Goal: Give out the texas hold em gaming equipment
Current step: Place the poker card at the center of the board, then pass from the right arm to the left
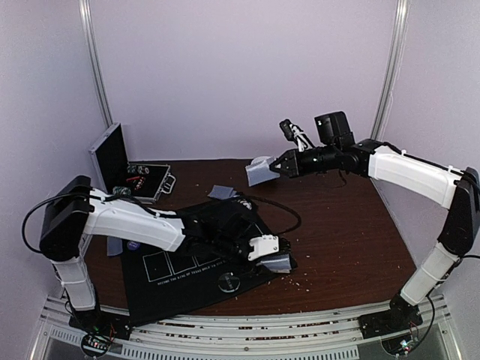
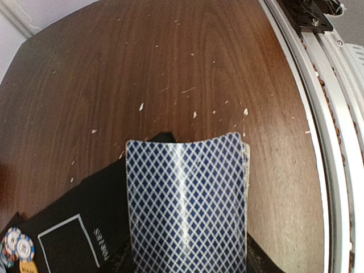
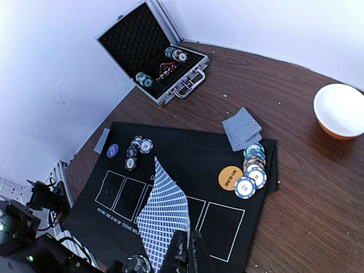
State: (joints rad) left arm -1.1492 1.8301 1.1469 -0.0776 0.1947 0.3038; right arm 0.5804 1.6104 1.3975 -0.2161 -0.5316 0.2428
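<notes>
your right gripper (image 3: 189, 251) is pressed together on a single card (image 3: 164, 213), held high over the table's (image 1: 345, 225) far side — your left gripper (image 1: 264, 247) pinches a stack of cards (image 2: 187, 205) low at the black mat's (image 1: 169, 289) right edge.

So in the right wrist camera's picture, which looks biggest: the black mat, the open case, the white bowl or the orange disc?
Largest to smallest, as they look:
1. black mat
2. open case
3. white bowl, partly cut off
4. orange disc
The case and bowl lie farther away, so they may look smaller than they are.
</notes>
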